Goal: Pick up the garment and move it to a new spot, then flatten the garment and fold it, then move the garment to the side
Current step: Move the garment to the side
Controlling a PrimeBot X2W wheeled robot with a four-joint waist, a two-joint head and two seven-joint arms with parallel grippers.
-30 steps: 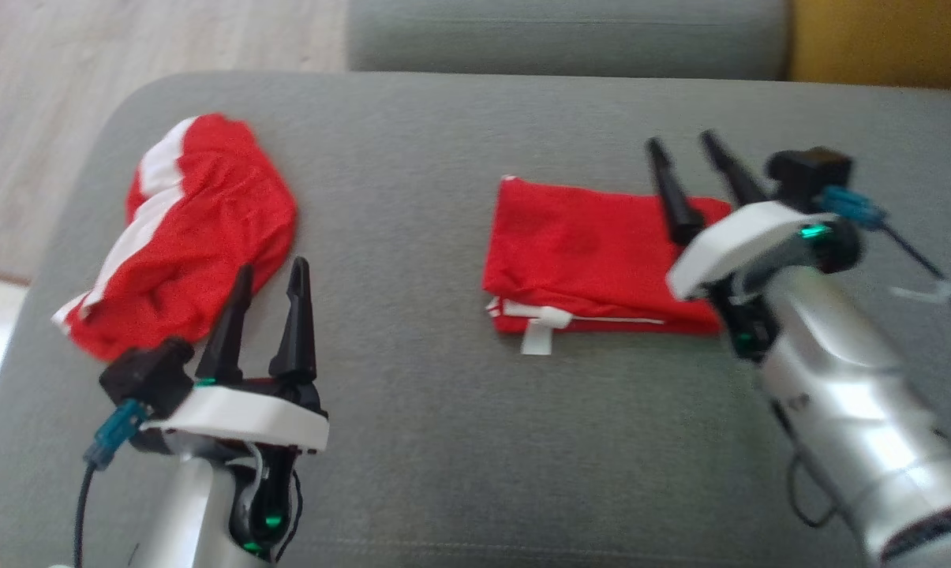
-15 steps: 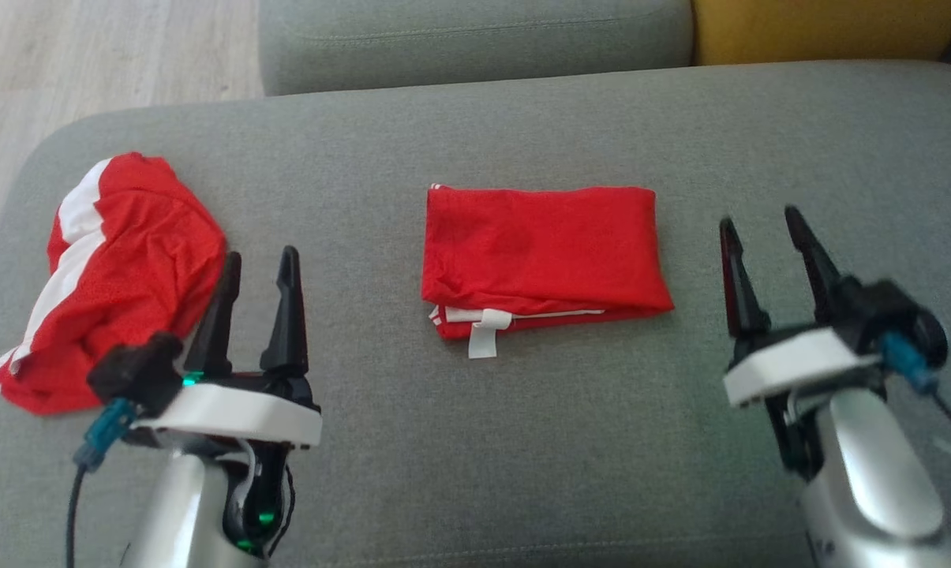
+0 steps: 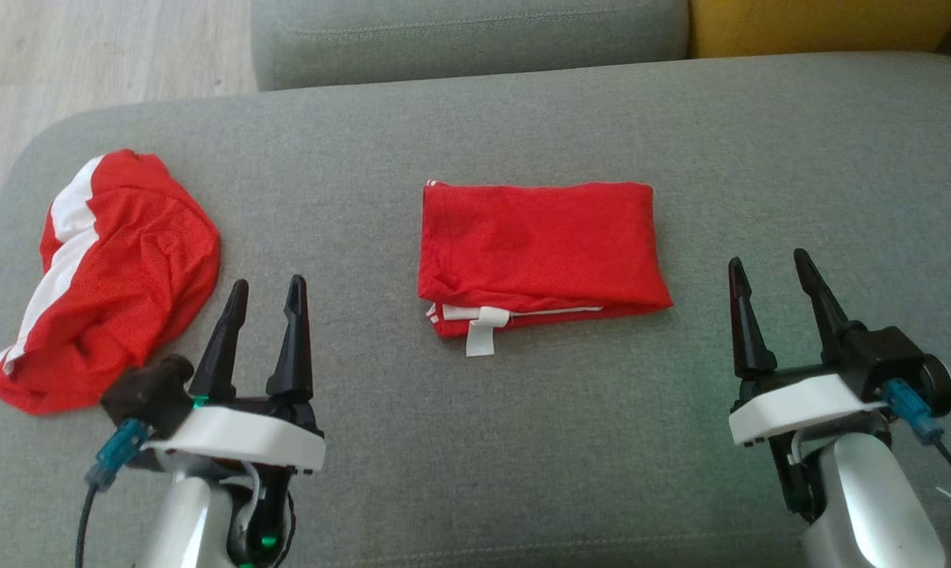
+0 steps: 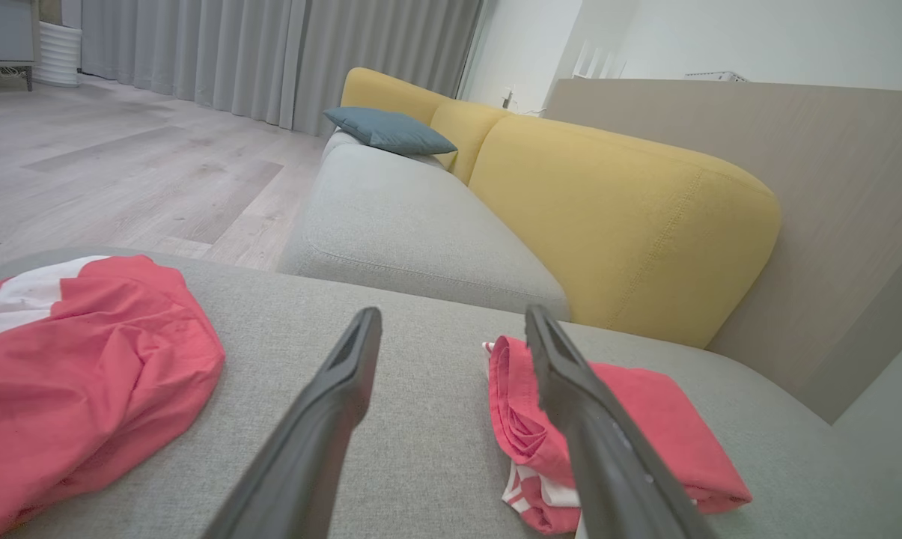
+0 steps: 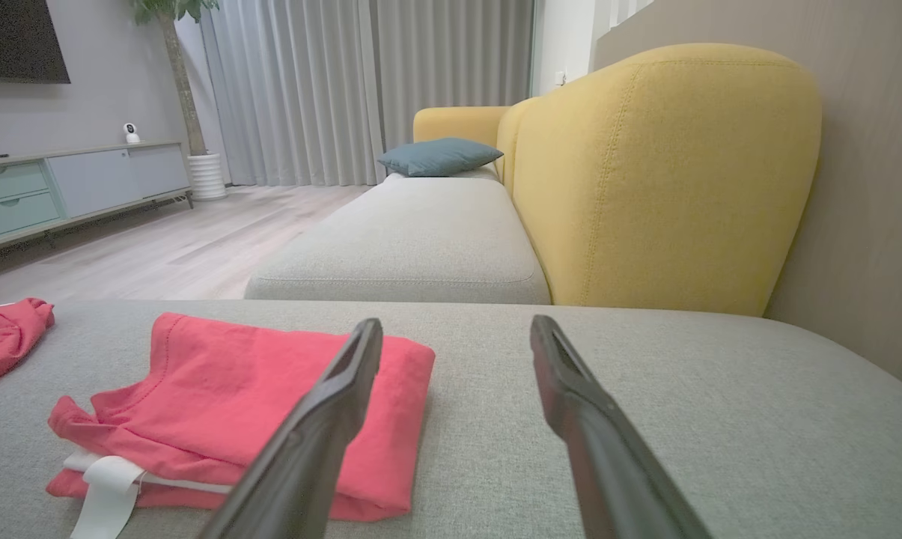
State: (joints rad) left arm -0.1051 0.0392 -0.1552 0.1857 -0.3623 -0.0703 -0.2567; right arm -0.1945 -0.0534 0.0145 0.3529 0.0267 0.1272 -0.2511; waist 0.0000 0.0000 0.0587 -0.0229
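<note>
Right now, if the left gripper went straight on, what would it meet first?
Nothing near: the left gripper points between the crumpled garment and the folded garment, over bare cushion. Beyond, probably the far grey seat; depth is unclear.

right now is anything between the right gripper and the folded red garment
Nothing visible does. Bare grey cushion lies between the open right gripper and the folded garment, which sits to the gripper's left. The crumpled red garment is far off on the left side, out of that path.
</note>
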